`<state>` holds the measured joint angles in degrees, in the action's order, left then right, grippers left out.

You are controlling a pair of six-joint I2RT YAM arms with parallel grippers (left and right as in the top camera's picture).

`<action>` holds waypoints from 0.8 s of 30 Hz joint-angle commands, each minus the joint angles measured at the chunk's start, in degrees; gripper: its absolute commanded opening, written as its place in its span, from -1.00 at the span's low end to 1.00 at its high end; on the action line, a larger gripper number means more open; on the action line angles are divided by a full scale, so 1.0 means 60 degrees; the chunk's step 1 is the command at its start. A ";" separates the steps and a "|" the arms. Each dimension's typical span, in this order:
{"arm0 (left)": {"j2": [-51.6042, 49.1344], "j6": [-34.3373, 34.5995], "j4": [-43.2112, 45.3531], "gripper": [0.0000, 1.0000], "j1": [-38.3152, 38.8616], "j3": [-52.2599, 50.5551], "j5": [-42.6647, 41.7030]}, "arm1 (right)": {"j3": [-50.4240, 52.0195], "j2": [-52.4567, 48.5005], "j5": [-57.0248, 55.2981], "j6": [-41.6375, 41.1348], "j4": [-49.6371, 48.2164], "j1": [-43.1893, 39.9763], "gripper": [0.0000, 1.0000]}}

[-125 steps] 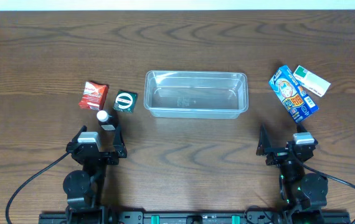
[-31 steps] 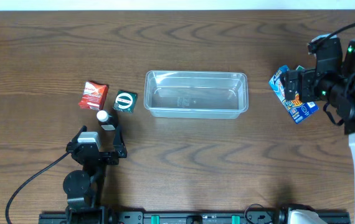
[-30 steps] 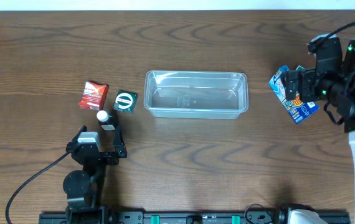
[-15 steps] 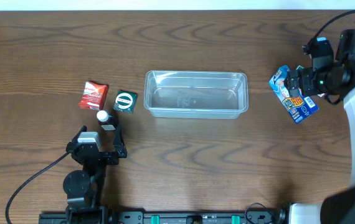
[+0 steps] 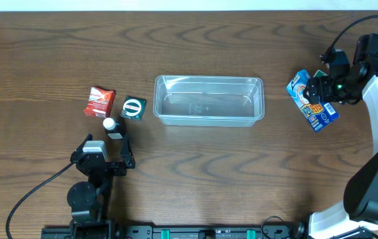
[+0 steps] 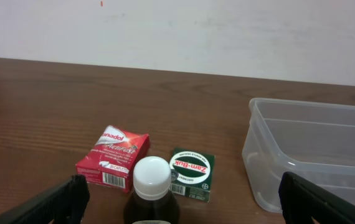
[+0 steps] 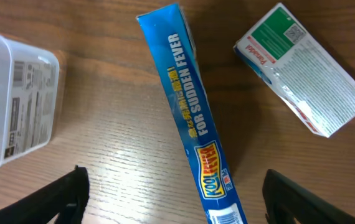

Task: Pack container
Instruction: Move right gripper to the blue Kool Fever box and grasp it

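The clear tub (image 5: 209, 121) sits empty in the middle of the desk (image 5: 195, 172). The right hand (image 7: 176, 180) hangs wide open over the thin blue box (image 7: 190, 106), grasping nothing, and the left hand (image 6: 180, 190) is open too. The blue box lies slanted between the fingers, so I think a crooked pinch could make it twist and slip out.

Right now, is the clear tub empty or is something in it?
Empty. From overhead the tub shows only its bare bottom, and the blue box and red box lie outside it.
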<state>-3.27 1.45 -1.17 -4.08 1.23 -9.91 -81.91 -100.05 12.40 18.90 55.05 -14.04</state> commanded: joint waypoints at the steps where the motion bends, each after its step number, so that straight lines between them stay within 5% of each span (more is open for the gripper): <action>1: 0.0004 -0.0047 -0.0335 0.96 -0.0040 -0.0168 -0.0102 | -0.0189 -0.0142 0.0189 0.0117 0.0000 -0.0069 0.60; 24: 0.0004 -0.0047 -0.0335 0.96 -0.0040 -0.0168 -0.0102 | 0.0208 -0.0958 -0.0025 0.0506 -0.0448 -0.0113 0.48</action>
<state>-3.27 1.45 -1.17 -4.08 1.23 -9.91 -81.19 -104.07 12.38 21.28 52.51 -14.20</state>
